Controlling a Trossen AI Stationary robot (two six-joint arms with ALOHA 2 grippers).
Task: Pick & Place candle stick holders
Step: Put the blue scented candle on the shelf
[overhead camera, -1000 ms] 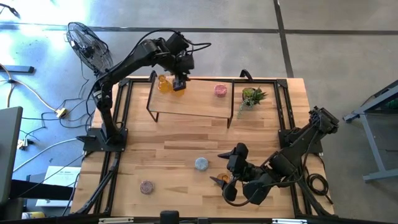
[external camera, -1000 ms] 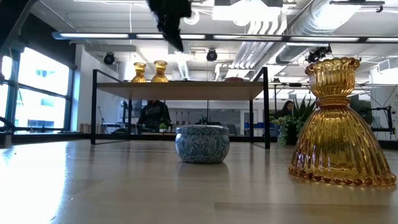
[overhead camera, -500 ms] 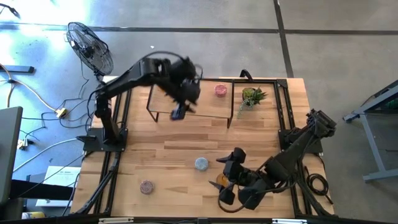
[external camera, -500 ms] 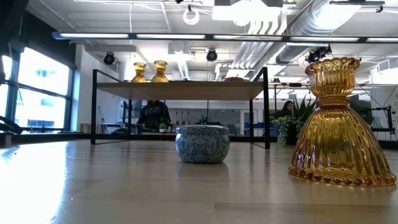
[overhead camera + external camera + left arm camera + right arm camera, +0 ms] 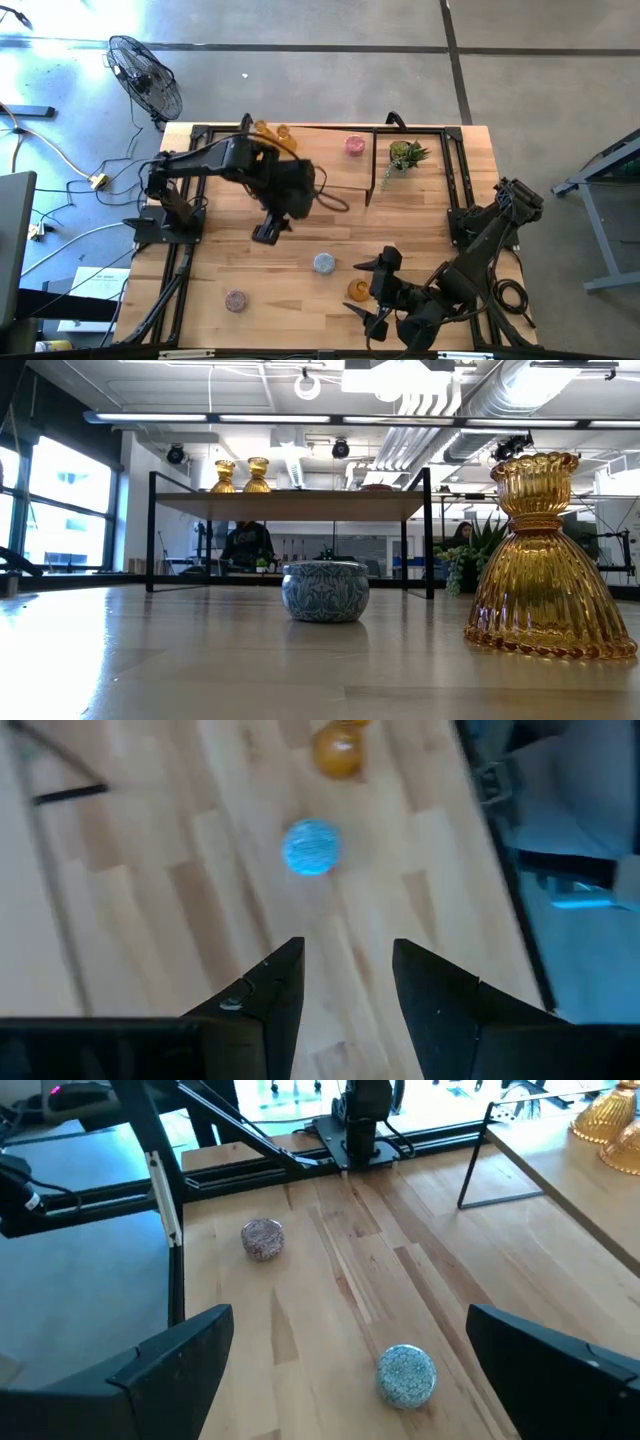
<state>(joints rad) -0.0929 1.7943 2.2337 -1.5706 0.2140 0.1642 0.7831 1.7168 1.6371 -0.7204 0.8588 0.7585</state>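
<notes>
Two amber holders and a pink one stand on the raised shelf at the far side. A blue-grey holder, an amber holder and a mauve holder stand on the table. My left gripper is open and empty above the table's middle, with the blue-grey holder ahead of it. My right gripper is wide open near the front edge. Its fingers are much higher than the amber holder, which is hidden in the right wrist view.
A small green potted plant stands by the shelf's right end. Black frame rails run along the table's left and right sides. A fan stands on the floor beyond the far left corner. Bare wood lies between the shelf and the holders.
My left gripper has left the two amber holders on the shelf and swung toward the table's near edge, to above the table's middle. My right gripper has drawn back a little toward the near edge. The amber holder on the table stays upright.
</notes>
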